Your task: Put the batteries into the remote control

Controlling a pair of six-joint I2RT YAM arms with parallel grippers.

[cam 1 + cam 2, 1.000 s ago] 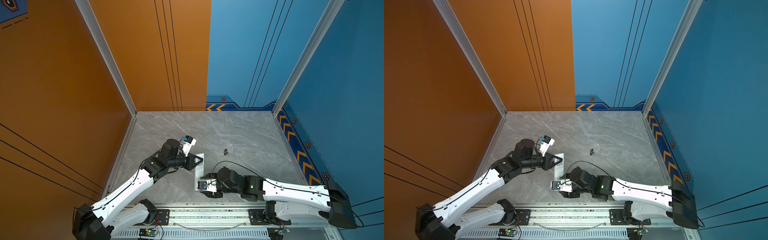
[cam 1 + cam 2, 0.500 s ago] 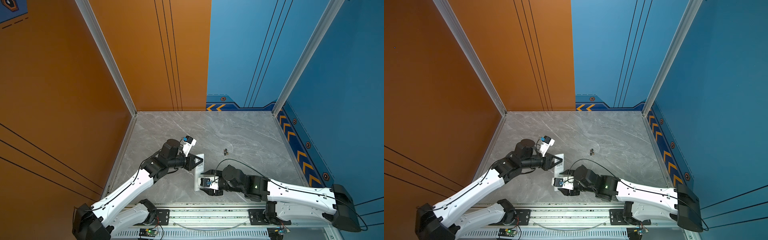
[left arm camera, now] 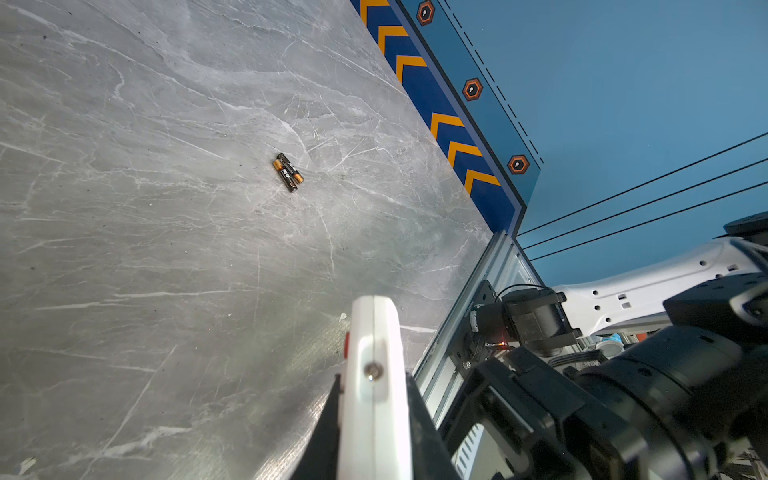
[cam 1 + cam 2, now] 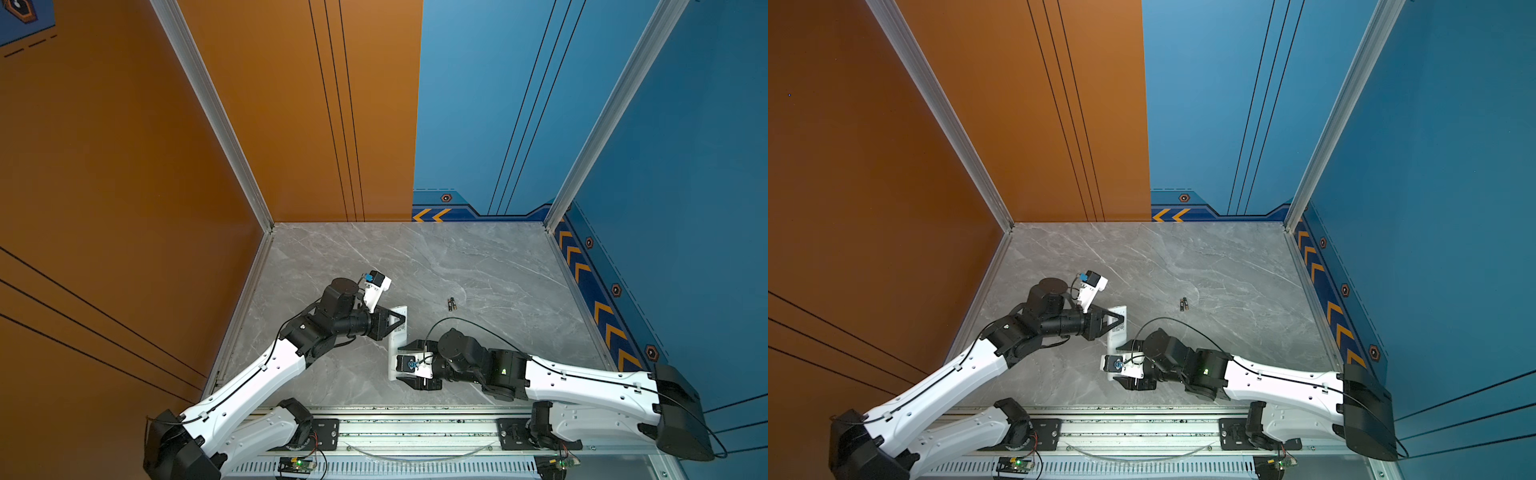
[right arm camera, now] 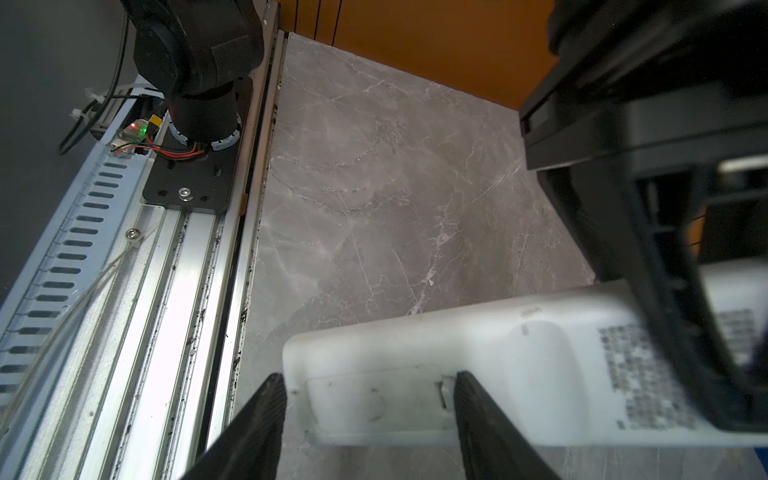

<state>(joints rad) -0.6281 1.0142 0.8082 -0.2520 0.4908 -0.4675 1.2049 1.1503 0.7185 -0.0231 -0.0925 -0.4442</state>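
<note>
The remote [image 4: 396, 337] sits near the front of the grey surface [image 4: 478, 257], its plain back turned up, so the printed label [image 5: 648, 374] and the battery cover [image 5: 374, 399] both show. I can't make out whether it rests flat on the stone or is raised a little.

The left gripper [image 4: 395, 322] comes in from the side and is clamped on the far end of the remote. From that arm's wrist the white body pokes out between its dark fingers [image 3: 320, 432] (a bit of red shows on the face turned towards the surface).

The right gripper [image 4: 400, 362] reaches in low at the near end. Its jaws stand apart and hold nothing. From its own wrist, one finger [image 5: 257, 415] sits just off the tip of the remote and the other at the latch end of the cover, with the cover between them. The cover looks to be in place.

The batteries [image 4: 451, 304] lie side by side, touching, out on the open stone. They are farther back than both grippers and well apart from the remote.
</note>
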